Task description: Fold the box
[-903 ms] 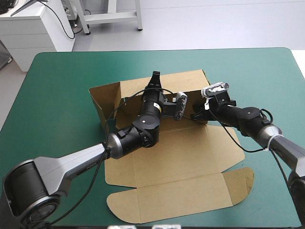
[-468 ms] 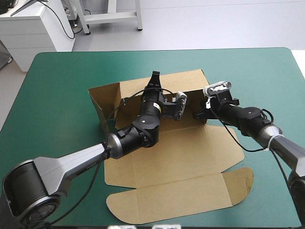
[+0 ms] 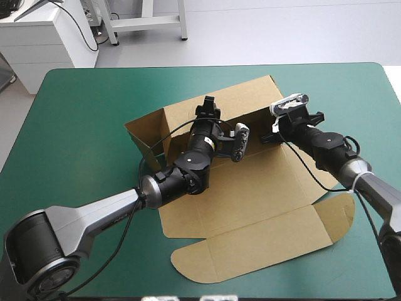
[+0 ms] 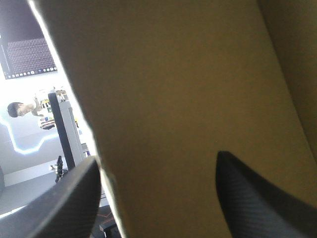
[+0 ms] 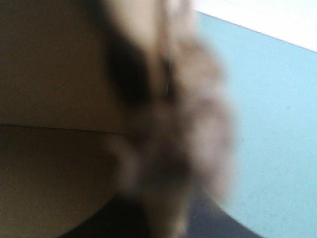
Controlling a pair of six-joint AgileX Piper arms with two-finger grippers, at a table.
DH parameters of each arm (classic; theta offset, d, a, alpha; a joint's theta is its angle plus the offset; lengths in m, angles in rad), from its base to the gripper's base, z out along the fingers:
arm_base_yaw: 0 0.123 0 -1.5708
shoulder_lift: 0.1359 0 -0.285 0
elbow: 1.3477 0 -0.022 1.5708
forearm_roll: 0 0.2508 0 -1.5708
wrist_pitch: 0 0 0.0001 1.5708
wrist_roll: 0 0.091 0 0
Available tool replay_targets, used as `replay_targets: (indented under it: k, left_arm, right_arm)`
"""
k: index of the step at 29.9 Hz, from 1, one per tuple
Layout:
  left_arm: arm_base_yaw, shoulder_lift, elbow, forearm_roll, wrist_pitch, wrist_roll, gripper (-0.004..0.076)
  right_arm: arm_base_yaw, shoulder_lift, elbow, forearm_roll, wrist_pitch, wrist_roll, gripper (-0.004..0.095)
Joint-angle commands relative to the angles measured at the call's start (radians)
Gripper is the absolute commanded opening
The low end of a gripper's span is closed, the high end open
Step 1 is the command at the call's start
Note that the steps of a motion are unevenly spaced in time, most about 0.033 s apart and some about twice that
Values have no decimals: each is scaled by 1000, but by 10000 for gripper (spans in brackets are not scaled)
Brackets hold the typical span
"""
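Where the left arm is brought in from the near left corner, it is stretched across the cover (image 3: 75,125) toward the table's middle with the wrist tipped upward. The left gripper (image 3: 209,106) is held at the top edge of the back wall (image 3: 247,97). Its fingers (image 4: 257,198) are seen spread wide in the wrist view, one on either side of the wall's edge. The board is not pinched, and whether either finger touches it cannot be told.

The box (image 3: 250,194) is laid around the table's middle as an open sheet with two walls raised. These are the side wall (image 3: 145,135) at its left and the back wall at its far end. Its long axis is run from far to near and skewed, so that the lid (image 3: 263,248), flat on the cover, is pointed toward the near edge and somewhat to the right. Part of the base is hidden under the left arm.

The right arm is brought in from the right edge, low over the cover and angled toward the far left. The right gripper (image 3: 268,135) is set at the back wall's right end. Only blurred brown board and a stretch of cover beside it can be made out in its wrist view. This gripper is nearly closed.
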Motion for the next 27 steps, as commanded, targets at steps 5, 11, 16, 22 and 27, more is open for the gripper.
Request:
replay_targets:
  k: [5,11,16,22,27]
  left_arm:
    - [-119,-42,-20,13,114,-21,509]
    - [-223,-42,-20,15,246,-31,508]
    - [-266,-42,-20,18,335,-33,480]
    - [-291,-42,-20,2,444,-52,333]
    - [-282,-72,-37,-222,448,235,11]
  right_arm:
    - [-3,-45,-90,15,-71,-17,-19]
    - [-3,-45,-98,15,-116,-17,-19]
    - [-4,-45,-98,15,-118,-17,-19]
    - [-4,-32,-98,18,-111,-13,-20]
    - [-4,-32,-96,26,-129,-6,-19]
